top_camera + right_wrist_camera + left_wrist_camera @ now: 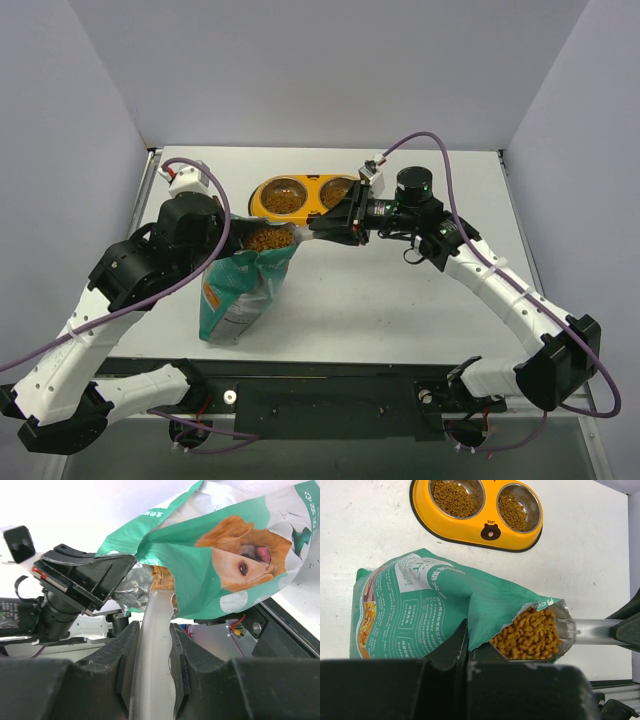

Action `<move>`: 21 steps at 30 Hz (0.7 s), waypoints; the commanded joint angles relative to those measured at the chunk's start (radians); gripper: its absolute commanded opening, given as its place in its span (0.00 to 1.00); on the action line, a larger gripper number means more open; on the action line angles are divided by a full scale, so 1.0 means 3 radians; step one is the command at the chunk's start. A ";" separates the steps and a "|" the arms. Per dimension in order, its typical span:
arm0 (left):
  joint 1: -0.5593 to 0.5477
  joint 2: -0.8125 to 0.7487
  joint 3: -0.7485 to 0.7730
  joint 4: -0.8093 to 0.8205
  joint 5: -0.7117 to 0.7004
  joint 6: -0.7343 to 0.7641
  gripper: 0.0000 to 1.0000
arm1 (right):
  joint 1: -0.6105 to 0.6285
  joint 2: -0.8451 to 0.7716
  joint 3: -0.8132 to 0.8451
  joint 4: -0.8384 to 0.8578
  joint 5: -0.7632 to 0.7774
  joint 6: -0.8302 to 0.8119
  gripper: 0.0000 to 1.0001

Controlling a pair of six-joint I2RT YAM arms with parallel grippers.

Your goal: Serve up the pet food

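Observation:
The teal-and-white bag point(235, 295) stands left of centre, mouth open. My left gripper point(466, 630) is shut on the bag's mouth edge and holds it open; it also shows in the top view point(235, 235). My right gripper point(152, 630) is shut on the handle of a clear scoop point(155, 655), whose bowl lies in the bag mouth heaped with brown pet food point(530, 632). The kibble also shows in the top view point(268, 238). The yellow double-bowl feeder point(312, 197) stands just behind, with kibble in both bowls point(455, 497).
The feeder point(490, 530) is close behind the bag point(420, 605). White walls close in the table on the left, the back and the right. Bare white table point(400, 300) lies under my right arm.

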 commanded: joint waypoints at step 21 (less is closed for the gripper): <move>-0.0010 -0.0020 0.0338 0.0323 -0.0494 -0.0397 0.00 | -0.0213 -0.0192 -0.0175 0.1278 -0.0121 0.0967 0.00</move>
